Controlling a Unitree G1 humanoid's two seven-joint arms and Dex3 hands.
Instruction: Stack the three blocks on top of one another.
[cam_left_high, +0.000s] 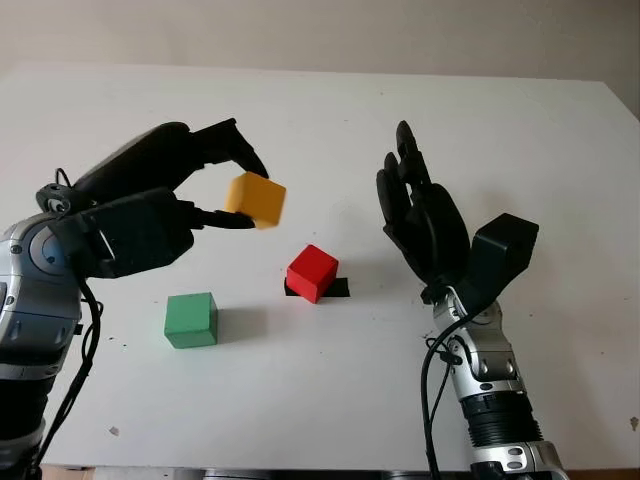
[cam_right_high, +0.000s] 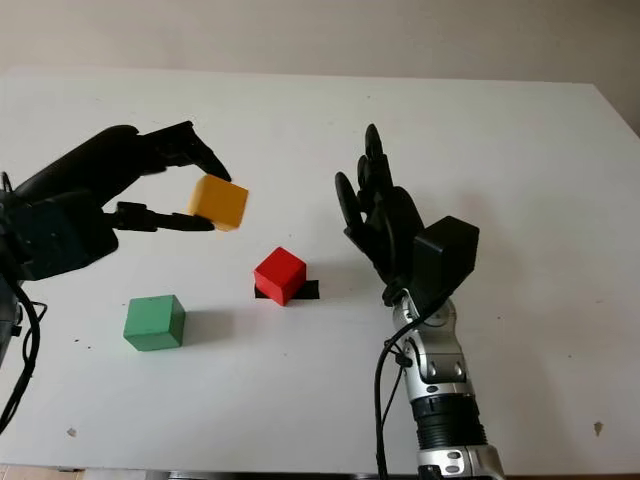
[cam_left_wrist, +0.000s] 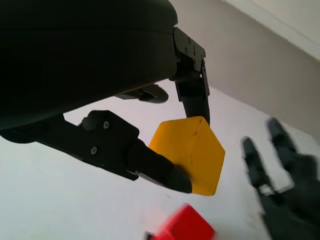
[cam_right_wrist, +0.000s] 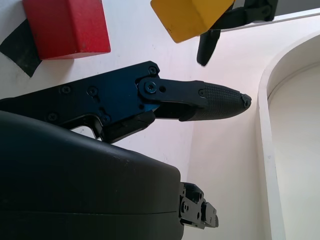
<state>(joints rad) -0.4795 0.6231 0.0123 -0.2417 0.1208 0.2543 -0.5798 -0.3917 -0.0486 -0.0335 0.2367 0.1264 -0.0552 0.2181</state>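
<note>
Currently the yellow block hangs in the air (tilted), pinched by the left hand above the white table. Red block sits on a black patch, green block nearby. Right hand open, raised beside the red block.

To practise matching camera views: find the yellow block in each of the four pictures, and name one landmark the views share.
Left eye view: yellow block held in the air by the left hand.
Right eye view: left of centre.
Left wrist view: centre, between the fingers.
Right wrist view: at an edge.
Shared landmark: red block on the black patch.
</note>
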